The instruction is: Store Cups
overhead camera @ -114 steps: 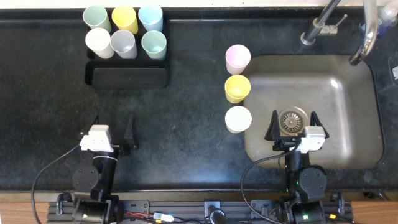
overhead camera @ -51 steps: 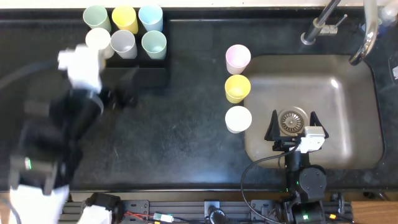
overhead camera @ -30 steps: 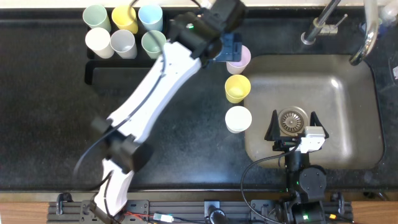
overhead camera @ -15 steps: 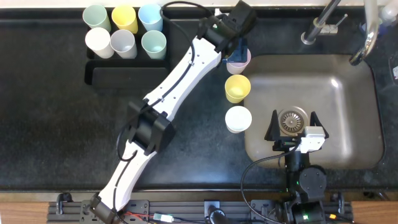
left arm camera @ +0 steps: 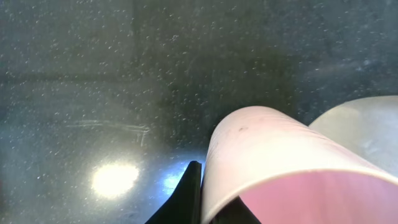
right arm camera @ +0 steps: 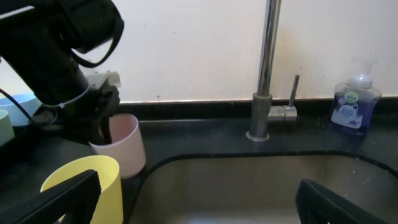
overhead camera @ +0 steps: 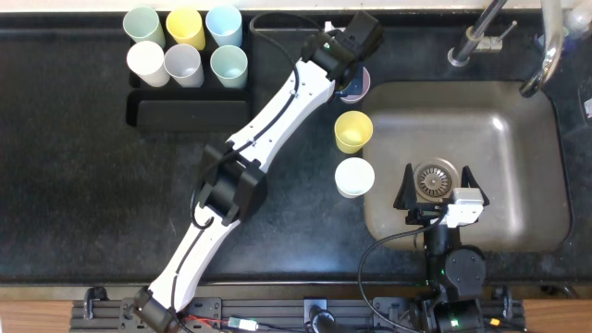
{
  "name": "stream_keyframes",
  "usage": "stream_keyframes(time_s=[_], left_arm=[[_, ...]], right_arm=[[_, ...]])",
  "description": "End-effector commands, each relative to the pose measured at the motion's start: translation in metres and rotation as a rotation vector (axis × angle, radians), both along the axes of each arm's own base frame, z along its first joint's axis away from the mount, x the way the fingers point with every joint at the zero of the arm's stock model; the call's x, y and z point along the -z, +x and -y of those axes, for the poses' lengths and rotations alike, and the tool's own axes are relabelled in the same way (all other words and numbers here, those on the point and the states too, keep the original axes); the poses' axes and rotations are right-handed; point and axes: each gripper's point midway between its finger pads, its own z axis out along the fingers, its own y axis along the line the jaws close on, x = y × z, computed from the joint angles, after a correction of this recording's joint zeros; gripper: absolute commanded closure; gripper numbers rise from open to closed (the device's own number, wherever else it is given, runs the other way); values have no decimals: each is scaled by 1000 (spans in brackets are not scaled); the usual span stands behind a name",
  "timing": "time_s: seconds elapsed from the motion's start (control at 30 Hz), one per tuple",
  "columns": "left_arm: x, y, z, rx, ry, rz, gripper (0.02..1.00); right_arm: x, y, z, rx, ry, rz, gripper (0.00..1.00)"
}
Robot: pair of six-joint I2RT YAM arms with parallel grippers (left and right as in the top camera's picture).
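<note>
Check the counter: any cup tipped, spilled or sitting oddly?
Nothing stands out. The pink cup, yellow cup and white cup stand upright beside the sink, six more cups upright in the rack, no spill. The left claw is at the pink cup's rim.

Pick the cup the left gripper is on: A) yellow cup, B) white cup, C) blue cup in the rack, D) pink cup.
D: the left gripper pinches the wall of the pink cup at its rim.
</note>
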Motion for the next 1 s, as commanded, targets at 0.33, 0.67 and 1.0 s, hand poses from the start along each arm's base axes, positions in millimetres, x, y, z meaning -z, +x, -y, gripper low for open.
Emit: stream_keyframes(time_s=[0.33,0.67,1.0], left_arm=[[-255,-27,-165,-167,7,355,985],[-238,-99,-394,-360,78,328,985],[-110,-111,-436,-323,70,153,982]], right_arm=[[2,0,2,10,5,5,3],[2,0,2,10,5,5,5],[2,0,2,10,5,5,3]])
